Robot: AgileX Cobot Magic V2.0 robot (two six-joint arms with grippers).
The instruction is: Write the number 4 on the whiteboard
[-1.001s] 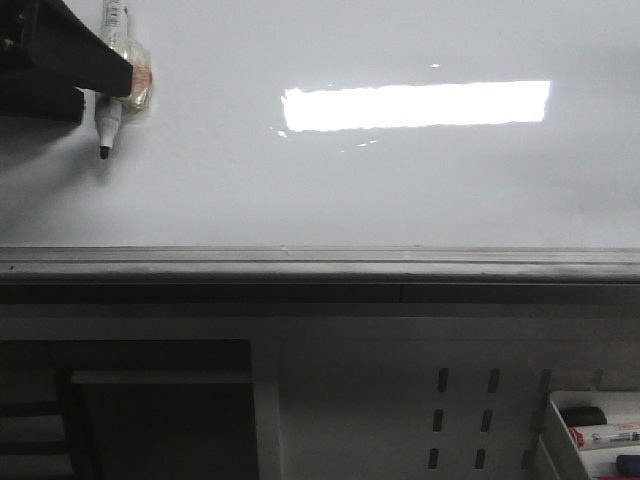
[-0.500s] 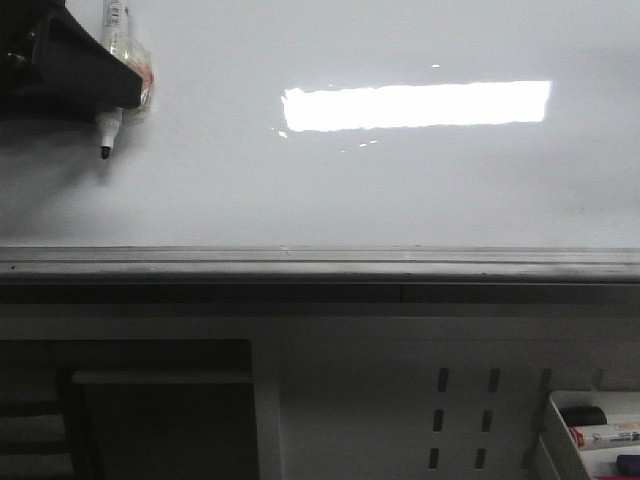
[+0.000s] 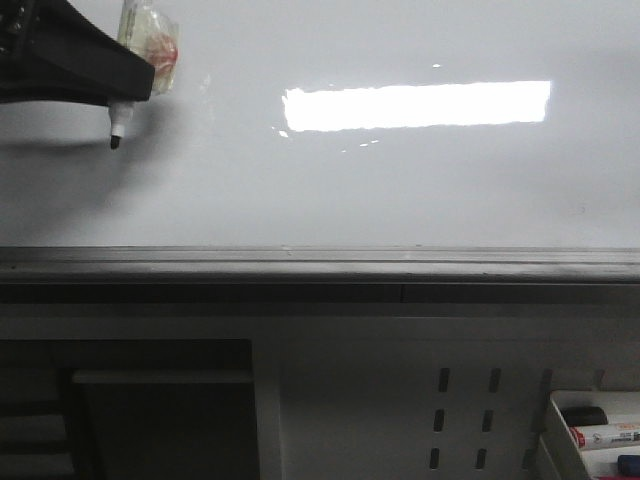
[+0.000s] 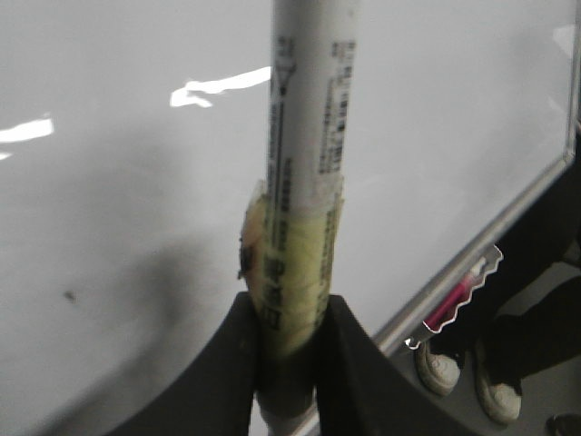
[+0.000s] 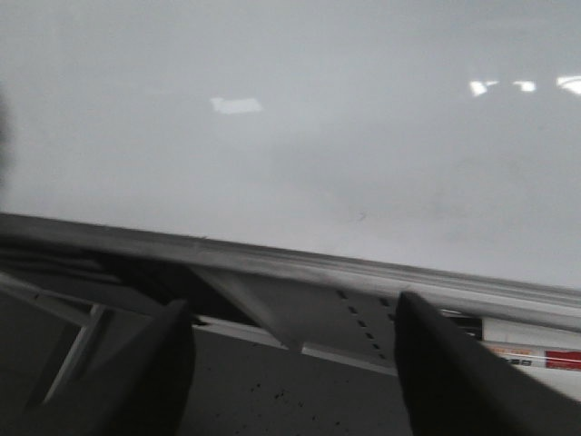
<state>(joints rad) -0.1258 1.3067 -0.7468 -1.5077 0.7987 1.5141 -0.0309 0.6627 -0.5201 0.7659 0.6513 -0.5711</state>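
Note:
The whiteboard (image 3: 400, 190) fills the upper half of the front view, with its grey frame rail (image 3: 320, 262) along the near edge. No number 4 shows on it. My left gripper (image 3: 128, 84) is at the board's upper left, shut on a white marker (image 3: 119, 122) wrapped in yellowish tape, its black tip pointing down just over the board. In the left wrist view the fingers (image 4: 227, 363) clamp the taped marker (image 4: 304, 136). My right gripper (image 5: 290, 318) is open and empty below the board's rail (image 5: 300, 263); it is out of the front view.
A bright light bar (image 3: 415, 105) reflects on the board. Below the rail is a grey perforated panel (image 3: 465, 415) and a white tray (image 3: 560, 425) with spare markers at the lower right. A person's shoes (image 4: 440, 368) show beyond the board's edge.
My left gripper has moved a little to the right and up with the marker. The marker's tip has shifted right and the marker now tilts more.

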